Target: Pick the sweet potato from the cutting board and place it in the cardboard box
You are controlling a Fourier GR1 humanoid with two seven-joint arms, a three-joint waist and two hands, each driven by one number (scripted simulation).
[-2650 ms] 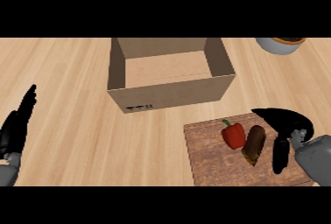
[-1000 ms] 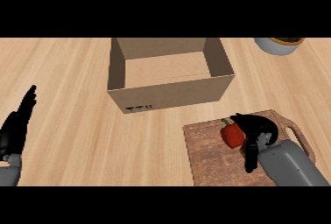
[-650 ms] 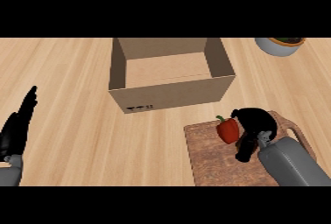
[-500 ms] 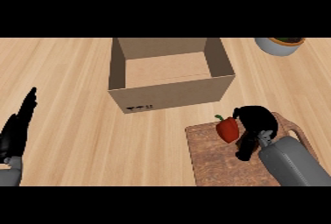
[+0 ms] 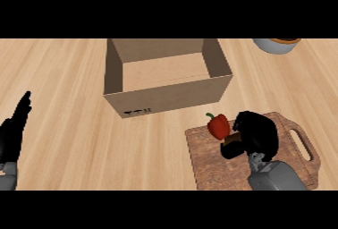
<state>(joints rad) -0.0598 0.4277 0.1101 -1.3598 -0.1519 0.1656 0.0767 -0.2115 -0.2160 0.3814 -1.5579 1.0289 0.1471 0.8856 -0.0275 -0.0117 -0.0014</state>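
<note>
Left hand [image 5: 13, 134] at left edge, resting, fingers straight, pressed together. Cardboard box [image 5: 168, 96] at centre, top open. Red pepper [image 5: 218, 126] on cutting board [image 5: 211, 167], just beside sweet potato [image 5: 232, 140]. Right hand [image 5: 256, 134] over it, fingers curled round it, only brown end showing. Advice: raise clear of pepper, cross above box's near wall, let go over middle.

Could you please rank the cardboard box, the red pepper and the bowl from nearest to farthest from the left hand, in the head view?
From the left hand:
1. cardboard box, centre
2. red pepper, on the cutting board
3. bowl, top right corner
</note>
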